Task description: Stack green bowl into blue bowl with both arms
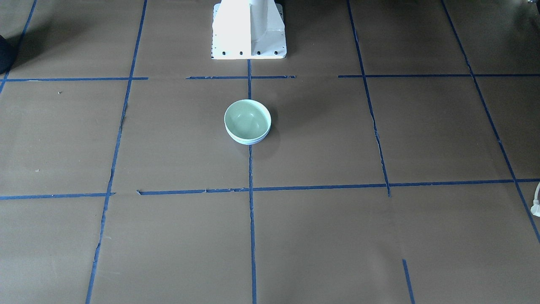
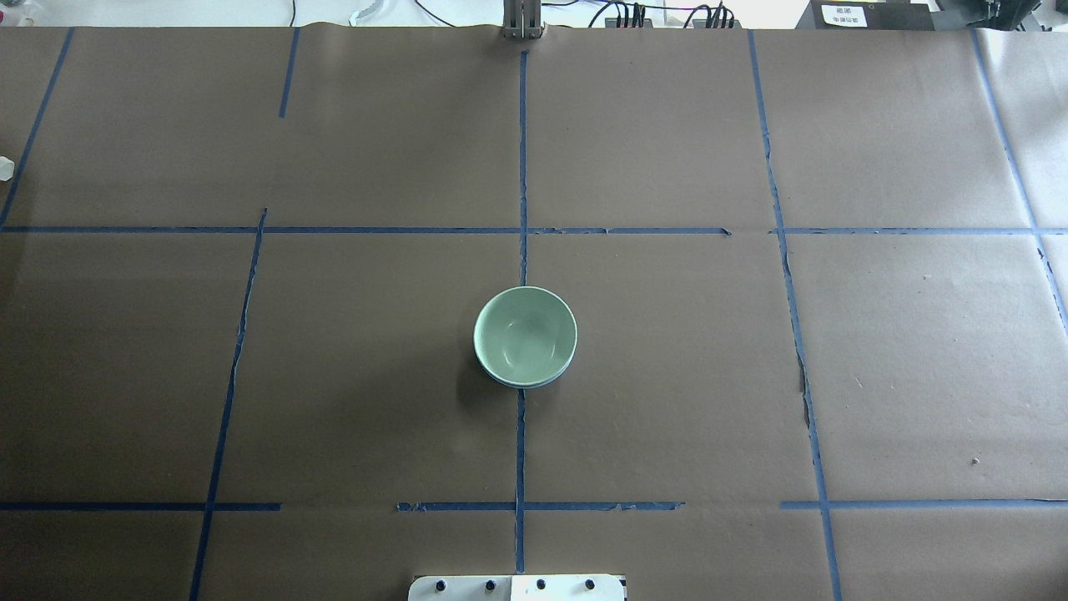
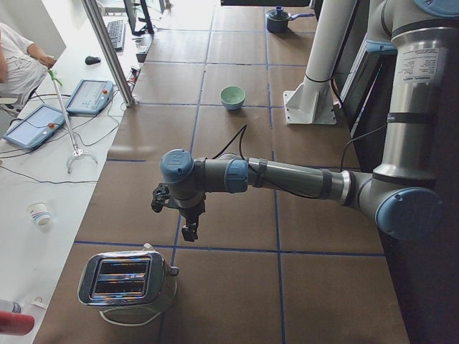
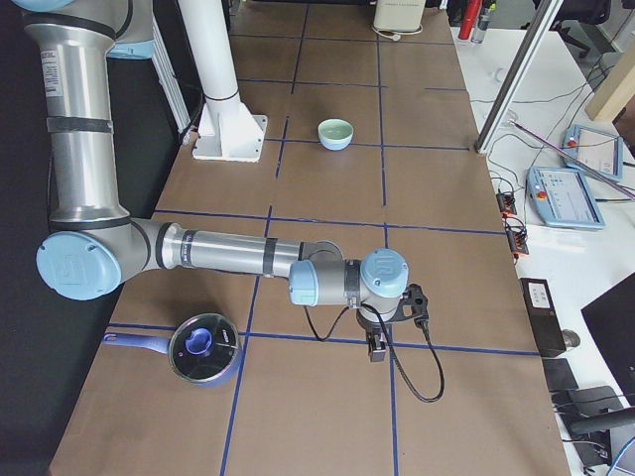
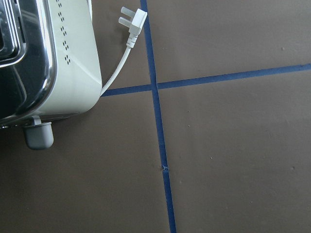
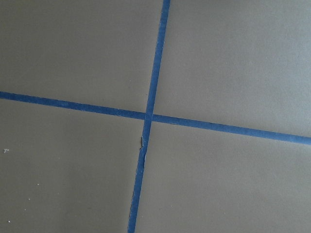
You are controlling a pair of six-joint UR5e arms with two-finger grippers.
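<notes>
- Left end effector (image 3: 189, 233): it hangs fingers-down over the surface (image 2: 667, 376) at the robot's left end, just beside a chrome-and-cream toaster (image 3: 125, 279). It appears only in a side view, so it cannot be told whether the jaws stand apart or together. It carries nothing that can be seen. The bowls lie well apart from it, toward the centre.
- Green bowl (image 2: 524, 334): it sits upright, nested inside the blue bowl (image 1: 248, 142), at the centre of the surface. The pair rests on the middle tape line (image 2: 521, 467), in front of the white pedestal (image 1: 249, 29). Only a thin lip of the blue bowl shows under the green rim.
- Shape and material: both bowls are round, smooth, glossy and rigid. They have no long axis, so no approach heading is preferred.
- Right end effector (image 4: 377, 347): it hangs fingers-down at the robot's right end, near a lidded blue saucepan (image 4: 203, 349). The jaw state cannot be told. The bowls lie well apart from it.
- Judgement: neither arm is clearly nearer. The stack appears complete, and no further grasp appears necessary.
</notes>
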